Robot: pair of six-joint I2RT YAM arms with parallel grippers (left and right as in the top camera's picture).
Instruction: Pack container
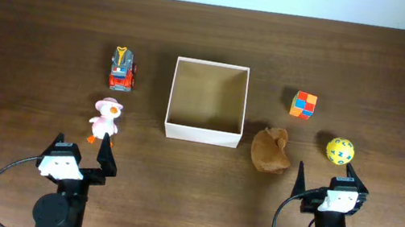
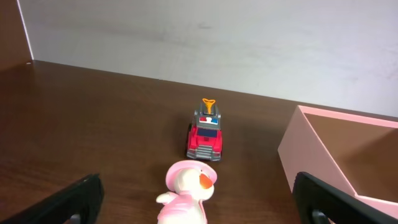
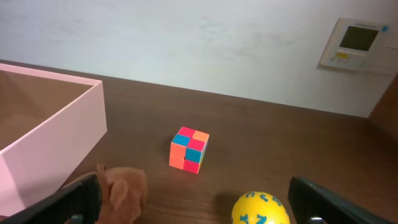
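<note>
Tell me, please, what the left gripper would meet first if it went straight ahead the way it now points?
Most likely the white wall at the back: the left wrist view shows the pink duck just ahead of the left gripper, in line with the gap between the open fingers, but low enough to pass over. The red truck lies behind it.

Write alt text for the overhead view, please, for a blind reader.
An empty square container sits on a dark table. Left of it: a red toy truck and pink duck; right: a colourful cube, crumpled brown object and yellow ball. The left gripper and right gripper hang open at the bottom.
</note>
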